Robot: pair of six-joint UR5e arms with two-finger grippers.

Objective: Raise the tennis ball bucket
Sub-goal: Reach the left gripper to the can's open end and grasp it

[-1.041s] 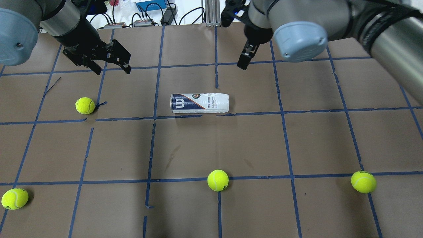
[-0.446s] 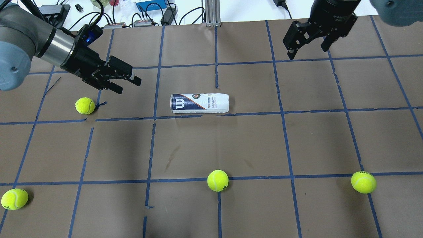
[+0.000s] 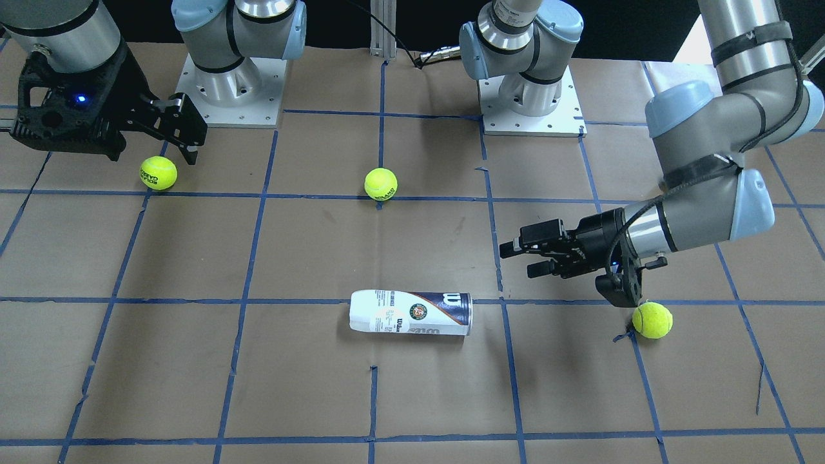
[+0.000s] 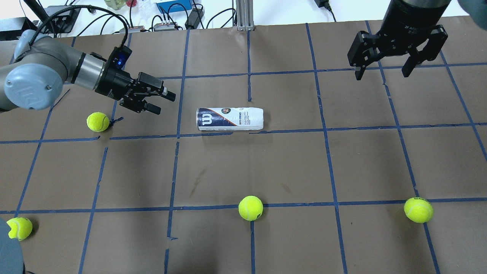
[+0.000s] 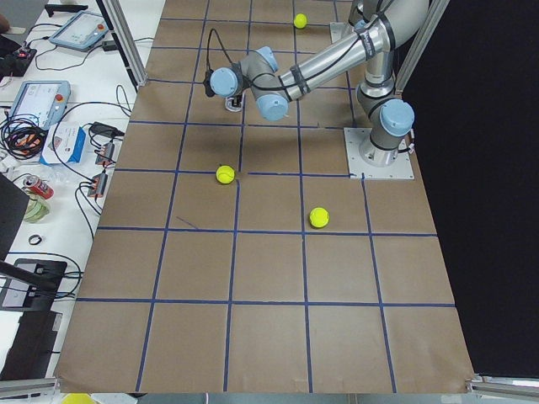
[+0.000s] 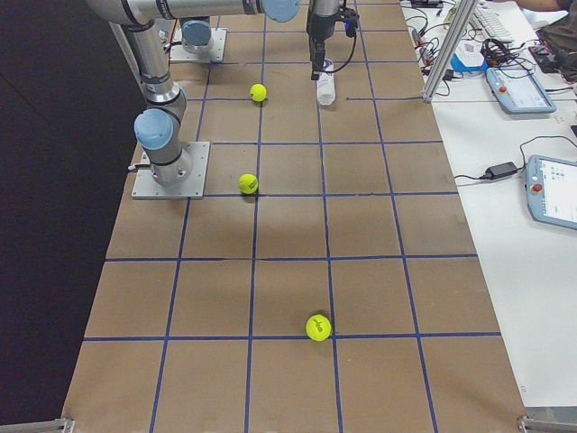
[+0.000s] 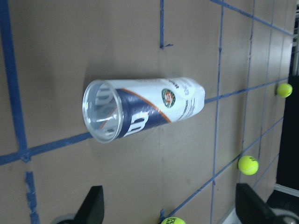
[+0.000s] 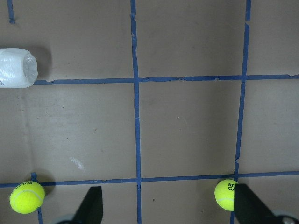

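The tube (image 4: pixel 229 119) lies flat on its side on the table (image 4: pixel 289 163), just ahead of my left claw (image 4: pixel 164 103) and not touching it. Its navy end with the white W is the end nearest that claw, and the white end points away from it. From the left wrist camera I look almost straight into the clear open mouth of the tube (image 7: pixel 142 108), which sits ahead of the two fingers (image 7: pixel 95 205) and off to the side of one of them, not between them. The left claw is spread apart with nothing in it, slanting down well above the paper. A yellow-green ball (image 4: pixel 97 121) rests on the table close behind that claw, near its wrist and apart from the tube. My right claw (image 4: pixel 382 75) hangs well away from the tube, out past its white end, pointing down at the table, its fingers wide apart and empty. In the right wrist camera only the white end of the tube (image 8: pixel 16 68) shows, far out to one side. Two more balls (image 4: pixel 250 207) (image 4: pixel 418 209) lie toward my side of the table, and a fourth ball (image 4: pixel 19 228) sits off behind the left arm, near the table's corner.
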